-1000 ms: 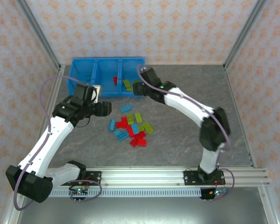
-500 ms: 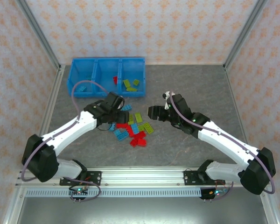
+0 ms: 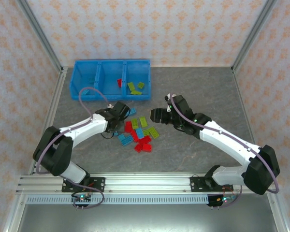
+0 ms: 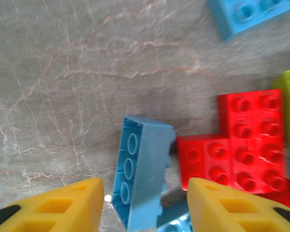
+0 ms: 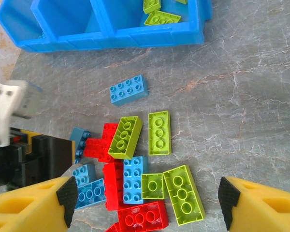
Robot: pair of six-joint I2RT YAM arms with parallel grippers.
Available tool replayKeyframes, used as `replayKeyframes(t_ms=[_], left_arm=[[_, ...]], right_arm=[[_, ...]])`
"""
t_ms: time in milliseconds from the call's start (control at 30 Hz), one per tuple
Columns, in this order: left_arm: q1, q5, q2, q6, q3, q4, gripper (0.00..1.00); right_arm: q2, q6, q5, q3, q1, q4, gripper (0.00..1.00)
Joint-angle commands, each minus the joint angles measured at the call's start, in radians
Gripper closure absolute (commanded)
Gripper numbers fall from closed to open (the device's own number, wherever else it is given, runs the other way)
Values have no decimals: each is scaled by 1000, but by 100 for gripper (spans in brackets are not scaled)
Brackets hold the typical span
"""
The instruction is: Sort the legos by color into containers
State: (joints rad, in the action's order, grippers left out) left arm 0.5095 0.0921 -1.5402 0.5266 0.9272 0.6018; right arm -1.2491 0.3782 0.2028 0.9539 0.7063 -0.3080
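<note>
Legos (image 3: 137,133) lie in a loose heap on the grey table just in front of the blue tray (image 3: 135,96): small studded bricks in red, light blue and lime green, some overlapping. One light blue brick (image 5: 129,90) lies apart, between the heap and the tray. Inside the tray, three lime bricks (image 3: 135,87) sit in the right compartment and a red brick (image 3: 119,83) in the middle one.

At the heap's edge nearest the tray's left end, the left gripper (image 4: 146,193) straddles a light blue brick tipped on its side (image 4: 142,179), hollow underside showing, with a gap at each yellow finger. Its jaws are unclenched, and the brick touches an L-shaped red cluster (image 4: 251,140). The right gripper (image 5: 146,198) hangs over the heap, spread wide and holding nothing.

A second ago only the right arm reached to the tray, over the right compartment; the left was above the table in front of it. The left has since come down to the heap, the right has moved across above it, and the left jaws have narrowed.
</note>
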Motion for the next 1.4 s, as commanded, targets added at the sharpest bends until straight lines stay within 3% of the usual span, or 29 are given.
replayKeyframes(t_ms=[0, 267, 367, 467, 567, 733, 900, 1067, 1233, 1367], left_arm=[[-8, 43, -46, 13, 13, -7, 52], [-17, 98, -106, 23, -6, -25, 66], [-24, 70, -98, 21, -19, -42, 74], [-25, 29, -16, 24, -25, -53, 80], [-33, 79, 108, 20, 22, -21, 84], [-166, 54, 211, -32, 169, -49, 86], [-355, 73, 42, -70, 425, -52, 86], [-525, -29, -257, -48, 763, 12, 86], [-598, -101, -520, -34, 1059, 112, 86], [-610, -77, -620, -61, 1191, 149, 78]], right_arm=[[2, 4, -2, 30, 7, -6, 22], [5, 10, -2, 35, 18, -33, 22], [8, 10, -6, 42, 22, -33, 22], [4, 10, -6, 52, 27, -34, 22], [3, 9, -7, 62, 34, -35, 21], [-11, -2, -22, 66, 38, -24, 21], [-19, -1, -17, 71, 39, -33, 21], [8, -17, -22, 83, 40, -79, 21], [60, -34, -45, 69, 41, -114, 21], [107, -39, -70, 55, 41, -138, 21]])
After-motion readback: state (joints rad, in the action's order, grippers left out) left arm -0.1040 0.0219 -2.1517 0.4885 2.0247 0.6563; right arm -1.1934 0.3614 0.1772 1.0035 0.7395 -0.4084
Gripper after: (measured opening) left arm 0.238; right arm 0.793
